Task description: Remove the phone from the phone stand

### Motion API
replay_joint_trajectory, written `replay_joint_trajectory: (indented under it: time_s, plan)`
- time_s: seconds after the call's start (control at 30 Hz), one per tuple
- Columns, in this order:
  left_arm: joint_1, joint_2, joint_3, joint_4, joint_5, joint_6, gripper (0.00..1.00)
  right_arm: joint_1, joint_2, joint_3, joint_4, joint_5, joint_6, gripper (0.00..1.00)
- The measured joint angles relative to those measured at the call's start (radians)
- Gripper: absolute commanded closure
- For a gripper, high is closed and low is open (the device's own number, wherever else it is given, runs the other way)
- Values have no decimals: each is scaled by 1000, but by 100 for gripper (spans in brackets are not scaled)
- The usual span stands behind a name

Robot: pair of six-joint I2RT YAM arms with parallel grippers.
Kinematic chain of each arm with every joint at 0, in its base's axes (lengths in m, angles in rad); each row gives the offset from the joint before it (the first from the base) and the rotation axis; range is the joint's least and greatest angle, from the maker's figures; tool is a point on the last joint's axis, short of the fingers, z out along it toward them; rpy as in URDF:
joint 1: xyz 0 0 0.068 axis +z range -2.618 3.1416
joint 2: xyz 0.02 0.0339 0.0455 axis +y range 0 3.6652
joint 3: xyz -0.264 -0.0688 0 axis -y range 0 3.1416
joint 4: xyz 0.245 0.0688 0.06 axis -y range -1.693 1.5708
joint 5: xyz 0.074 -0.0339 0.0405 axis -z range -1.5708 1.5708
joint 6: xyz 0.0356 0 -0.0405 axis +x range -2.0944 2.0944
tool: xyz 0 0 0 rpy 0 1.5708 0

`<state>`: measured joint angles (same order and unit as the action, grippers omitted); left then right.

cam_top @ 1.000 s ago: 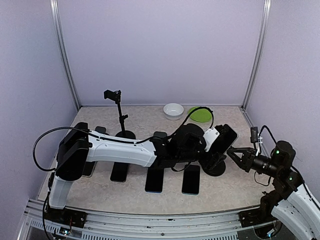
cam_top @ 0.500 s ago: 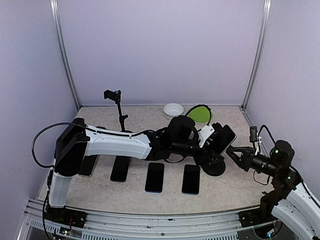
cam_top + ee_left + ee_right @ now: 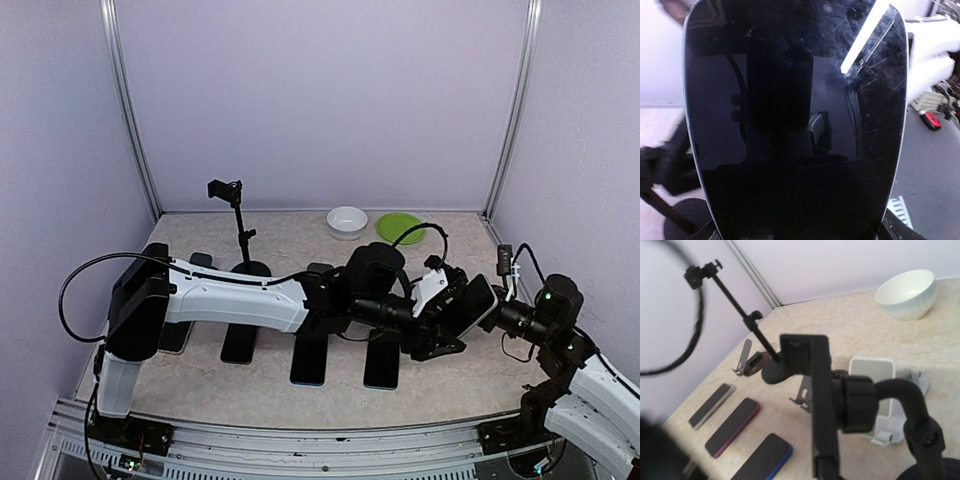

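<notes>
The phone (image 3: 477, 303) has swung from the desk's (image 3: 200, 385) 3 o'clock towards 4 o'clock, clamped in the left claw (image 3: 453, 305). The stand's (image 3: 820, 390) cradle looks bare, so removal seems done. Right claw (image 3: 507, 315): cannot tell.

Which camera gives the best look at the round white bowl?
The right wrist view: the round white bowl sits large and sharp, rim and side clear. The top external view shows it small beside a flat green plate. The left wrist view misses it.
</notes>
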<state>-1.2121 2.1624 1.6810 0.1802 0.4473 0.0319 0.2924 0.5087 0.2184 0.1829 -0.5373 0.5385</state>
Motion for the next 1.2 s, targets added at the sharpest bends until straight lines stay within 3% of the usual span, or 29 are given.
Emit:
replay_joint_trajectory:
  time_s: [0.23,0.47,0.9,1.2]
  plan:
    - [-9,-94,-162,50,13,-5,73,0,99,8,93,66,-21,100]
    - [46,-208,-295,134,-67,-32,74,0,235,51,164,154,-78,100]
    - [114,-276,-391,195,-302,-102,74,-6,509,139,348,231,-140,100]
    - [115,-276,-393,200,-371,-127,73,-37,615,197,389,228,-159,100]
